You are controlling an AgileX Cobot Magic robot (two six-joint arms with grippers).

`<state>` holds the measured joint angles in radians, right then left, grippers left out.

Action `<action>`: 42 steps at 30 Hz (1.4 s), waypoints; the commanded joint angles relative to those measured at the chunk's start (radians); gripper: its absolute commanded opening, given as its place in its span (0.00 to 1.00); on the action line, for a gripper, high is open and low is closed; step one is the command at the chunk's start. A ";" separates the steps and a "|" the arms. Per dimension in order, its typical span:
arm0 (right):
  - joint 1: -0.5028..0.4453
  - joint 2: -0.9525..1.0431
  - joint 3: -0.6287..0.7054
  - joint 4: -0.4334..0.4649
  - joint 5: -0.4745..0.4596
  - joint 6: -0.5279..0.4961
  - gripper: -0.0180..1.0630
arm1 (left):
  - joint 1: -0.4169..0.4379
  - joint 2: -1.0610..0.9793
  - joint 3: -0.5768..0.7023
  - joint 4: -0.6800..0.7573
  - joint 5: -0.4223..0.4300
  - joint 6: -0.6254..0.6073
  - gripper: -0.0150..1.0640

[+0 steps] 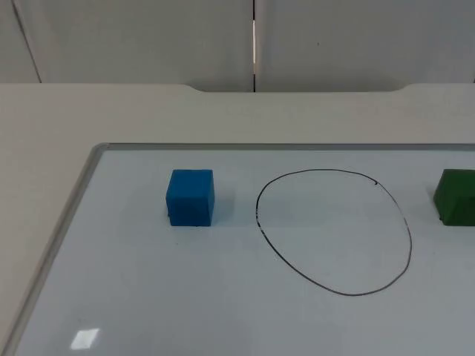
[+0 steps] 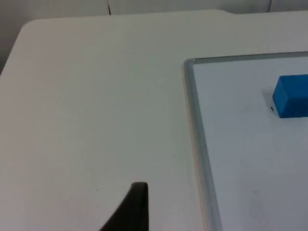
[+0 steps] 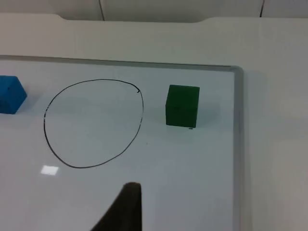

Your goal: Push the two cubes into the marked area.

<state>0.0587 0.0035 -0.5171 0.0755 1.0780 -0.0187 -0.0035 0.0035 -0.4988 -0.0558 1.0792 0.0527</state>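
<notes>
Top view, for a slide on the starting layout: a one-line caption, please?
Blue cube and green cube flank the drawn oval on the whiteboard, both outside it.

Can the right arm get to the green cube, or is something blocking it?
Probably yes. In the right wrist view the green cube sits alone on the whiteboard, beside the drawn circle, with nothing between it and the right gripper's fingertip.

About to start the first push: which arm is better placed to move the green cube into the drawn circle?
The right arm, probably. Its wrist view looks straight onto the green cube, just beside the black hand-drawn circle on the whiteboard. The left arm faces the board's other end, near the blue cube.
</notes>
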 commanded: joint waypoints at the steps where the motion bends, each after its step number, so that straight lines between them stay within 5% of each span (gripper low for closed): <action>1: -0.006 -0.003 0.003 -0.020 -0.001 0.003 0.99 | 0.004 -0.004 0.004 -0.007 -0.003 -0.004 0.99; 42: -0.006 -0.003 0.003 -0.021 -0.001 0.003 0.99 | 0.004 -0.004 0.004 -0.012 -0.003 -0.006 0.99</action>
<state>0.0587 0.0035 -0.5171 0.0589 1.0780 -0.0187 -0.0035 0.0035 -0.4988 -0.0558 1.0792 0.0527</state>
